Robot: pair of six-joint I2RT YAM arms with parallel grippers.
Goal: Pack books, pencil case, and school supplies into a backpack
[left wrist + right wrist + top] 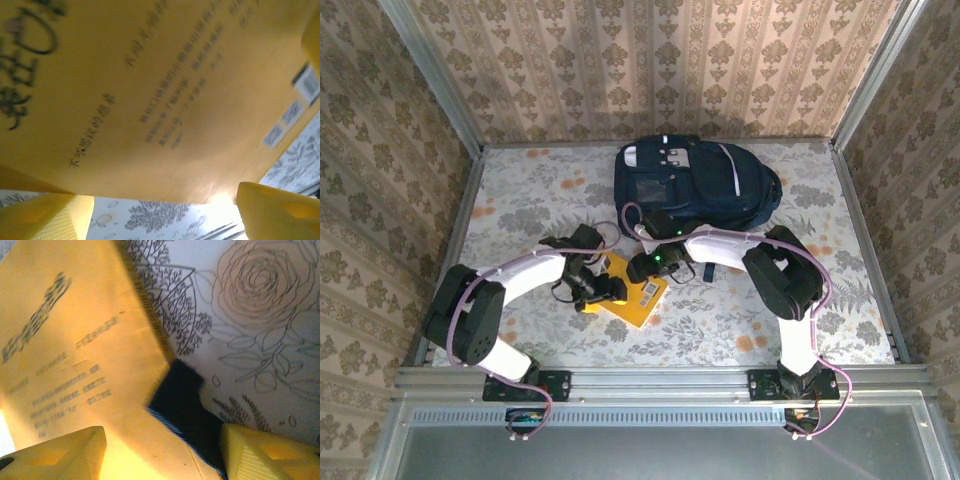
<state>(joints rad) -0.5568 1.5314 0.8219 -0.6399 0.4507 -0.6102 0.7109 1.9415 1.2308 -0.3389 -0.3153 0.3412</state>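
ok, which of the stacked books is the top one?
The yellow book, its cover printed with dark text and barcode stickers. In the right wrist view a dark navy backpack strap lies across its edge.

The backpack (695,185) lies at twelve o'clock on the table (520,200). The yellow book (632,308) lies at six o'clock from it, mid-table. The left gripper (608,289) is over the book's nine o'clock side, the right gripper (642,268) over its twelve o'clock corner.
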